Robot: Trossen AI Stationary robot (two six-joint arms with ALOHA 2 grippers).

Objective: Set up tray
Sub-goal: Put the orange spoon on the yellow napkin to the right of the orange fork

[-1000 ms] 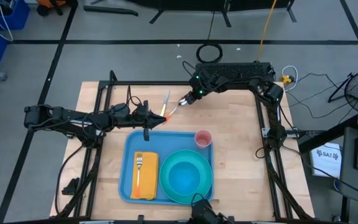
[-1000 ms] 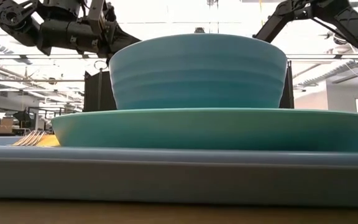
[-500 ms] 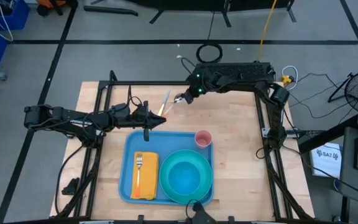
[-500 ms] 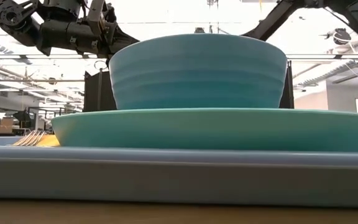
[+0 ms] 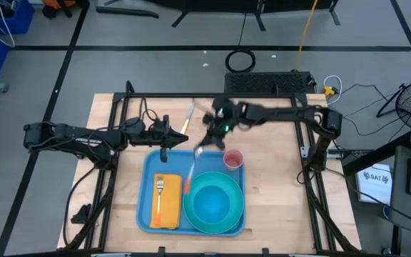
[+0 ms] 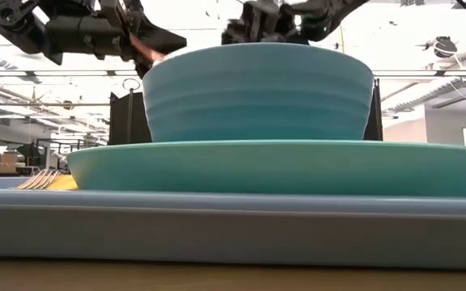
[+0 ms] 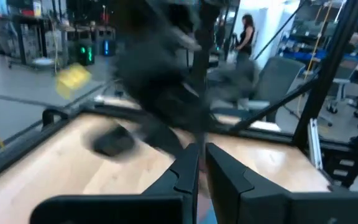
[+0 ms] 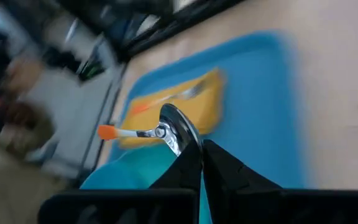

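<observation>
Sky-blue plastic marks the tray (image 5: 146,178), which lies flat on the wooden worktop (image 5: 113,114) toward its near edge, between the two arms. The right pincer (image 5: 200,148) hangs just over the tray's far rim, its fingers clamped on a spoon (image 5: 191,170) with an orange-tipped handle; the spoon slants down over the tray beside the bowl. The right wrist view shows the spoon's metal bowl pinched at the fingertips. The left pincer (image 5: 165,151) hovers at the tray's far left corner, its fingers nearly together with only a narrow gap and nothing between them. On the tray sit one yellow napkin (image 5: 164,202) with one fork (image 5: 159,196) on top, one teal plate (image 6: 103,166) carrying one teal bowl (image 5: 212,202), and one pink cup (image 5: 233,158) at the far right corner.
</observation>
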